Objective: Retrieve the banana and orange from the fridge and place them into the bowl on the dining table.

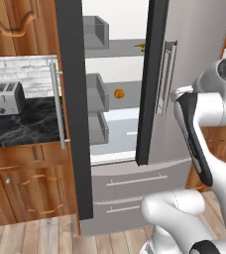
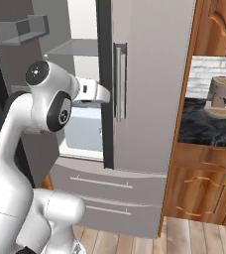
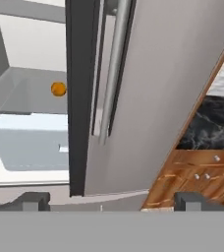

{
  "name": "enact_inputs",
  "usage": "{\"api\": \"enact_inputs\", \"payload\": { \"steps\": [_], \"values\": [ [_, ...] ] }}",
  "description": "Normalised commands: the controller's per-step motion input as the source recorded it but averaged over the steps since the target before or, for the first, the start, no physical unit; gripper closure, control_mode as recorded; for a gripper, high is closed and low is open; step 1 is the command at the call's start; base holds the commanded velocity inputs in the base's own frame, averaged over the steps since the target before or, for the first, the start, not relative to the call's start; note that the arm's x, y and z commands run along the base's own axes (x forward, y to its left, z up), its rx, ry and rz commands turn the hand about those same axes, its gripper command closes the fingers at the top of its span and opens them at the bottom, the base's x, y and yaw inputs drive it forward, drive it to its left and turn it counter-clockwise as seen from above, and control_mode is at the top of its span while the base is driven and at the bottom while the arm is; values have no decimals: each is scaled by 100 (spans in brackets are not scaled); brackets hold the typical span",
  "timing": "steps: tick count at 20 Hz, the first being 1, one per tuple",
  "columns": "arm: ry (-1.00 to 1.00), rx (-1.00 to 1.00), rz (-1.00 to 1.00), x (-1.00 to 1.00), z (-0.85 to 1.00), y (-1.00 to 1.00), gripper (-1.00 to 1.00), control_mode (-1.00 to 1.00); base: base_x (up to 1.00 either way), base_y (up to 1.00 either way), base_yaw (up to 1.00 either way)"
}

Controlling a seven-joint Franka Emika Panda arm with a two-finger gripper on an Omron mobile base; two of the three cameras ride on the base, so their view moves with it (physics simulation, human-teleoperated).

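A: We are facing the tall grey French-door fridge [image 1: 194,44], its left door swung wide and showing a dark edge, its right door shut with a vertical bar handle. Two flat grey drawers with thin bar pulls sit below.

B: Inside, we see white walls and grey shelves. On the middle shelf lies the small round bright orange [image 1: 119,93], well back from the shelf's front. One shelf higher, close to the edge of the shut door, rests the small yellow banana [image 1: 140,47], too tiny for us to read its shape well.

A: The open door carries square grey bins; we cannot tell whether they hold anything.

B: To the left, the black marble bench [image 1: 16,126] veined in white, over wooden cabinets, holds a boxy silver two-slot toaster [image 1: 7,97] before a white brick wall.

A: On the right another stretch of black marble bears a rounded beige appliance [image 2: 220,97].

B: Our white arm bends at the elbow, and its forearm reaches forward at mid height towards the shut door's handle.

A: In the hand view, the gripper [image 3: 113,201] has its two dark fingertips spread wide with nothing between them, short of the fridge, with the orange up and to the left beyond the door's dark edge.
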Motion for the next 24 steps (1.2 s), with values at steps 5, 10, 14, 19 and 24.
{"api": "enact_inputs", "payload": {
  "steps": [5, 10, 14, 19, 24],
  "values": [
    [0, 10, -1, 43, 0, -22, -100, -100, 0, 0, 0],
    [1, 3, 20, 41, -1, -11, -100, -100, 0, 0, 0],
    [0, 0, 21, 50, -9, -6, -100, -100, 0, 0, 0],
    [0, 0, 9, 50, -6, -18, -100, -100, 0, 0, 0],
    [0, 0, 0, 62, -5, -6, -100, -100, 0, 0, 0]
  ]
}}
